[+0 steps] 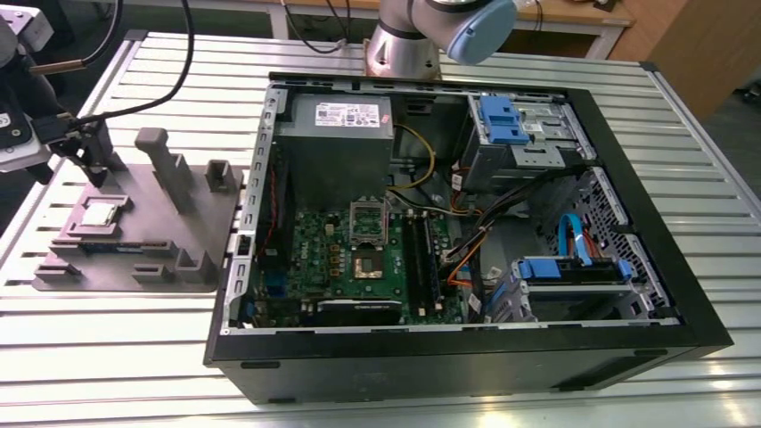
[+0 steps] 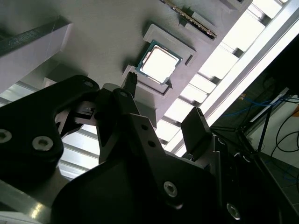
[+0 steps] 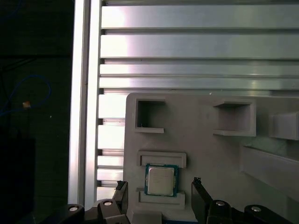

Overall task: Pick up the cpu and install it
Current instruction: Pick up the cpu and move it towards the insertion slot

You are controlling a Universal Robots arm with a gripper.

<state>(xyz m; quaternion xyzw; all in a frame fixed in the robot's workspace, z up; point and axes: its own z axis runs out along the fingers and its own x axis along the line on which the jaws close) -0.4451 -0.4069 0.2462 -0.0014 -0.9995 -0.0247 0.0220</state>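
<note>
holding the cpu (image 3: 160, 179), the grey tray (image 3: 201, 154) sits beneath the spread pincer (image 3: 159, 183).

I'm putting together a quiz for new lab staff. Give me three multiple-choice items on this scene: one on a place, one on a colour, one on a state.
1. Where does the cpu lie?
A) in the motherboard socket
B) in a recess of the grey tray
C) on bare table slats

2. What colour are the plastic drive brackets in the computer case?
A) blue
B) green
C) white

3. How is the gripper?
A) shut on the cpu
B) shut, empty
C) open

Answers: 1 B, it sits in a tray recess. 2 A, they are blue. 3 C, the fingers stand apart either side of the cpu in the first wrist view.
</note>
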